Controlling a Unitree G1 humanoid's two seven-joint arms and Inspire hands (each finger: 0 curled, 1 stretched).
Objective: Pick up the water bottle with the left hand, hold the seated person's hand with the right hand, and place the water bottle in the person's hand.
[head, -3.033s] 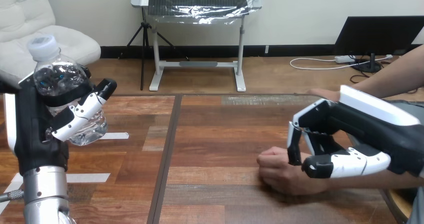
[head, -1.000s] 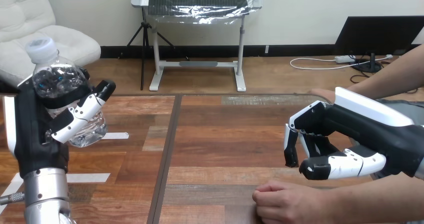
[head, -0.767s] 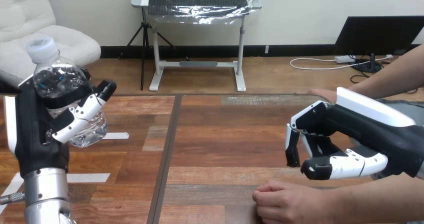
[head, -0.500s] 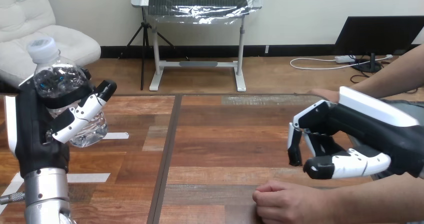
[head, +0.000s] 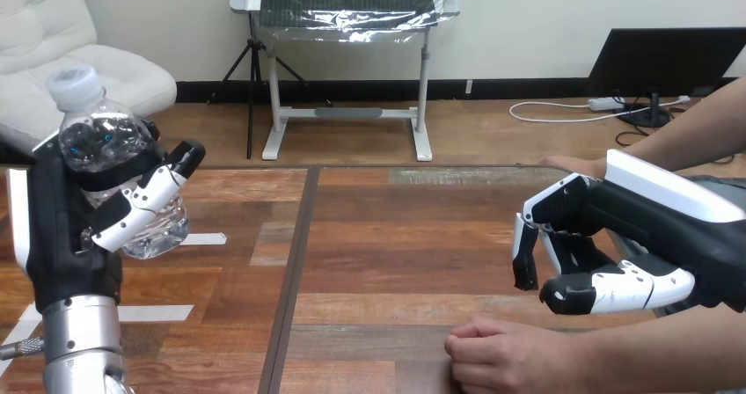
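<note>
The table [head: 396, 236] is wooden and runs across the whole view. Over its right part hangs the right hand [head: 616, 236]. Its fingers are curled down toward the thumb, with a gap between them and nothing inside. The left hand [head: 66, 227] stands raised at the left side. The person's hand [head: 501, 359] lies as a fist on the near part of the table, just below the right hand and apart from it. The bottle [head: 106, 143] is in the air above the table's left side, with the left hand's fingers and thumb wrapped around it. Its cap [head: 72, 82] is on top, and the bottle leans a little.
</note>
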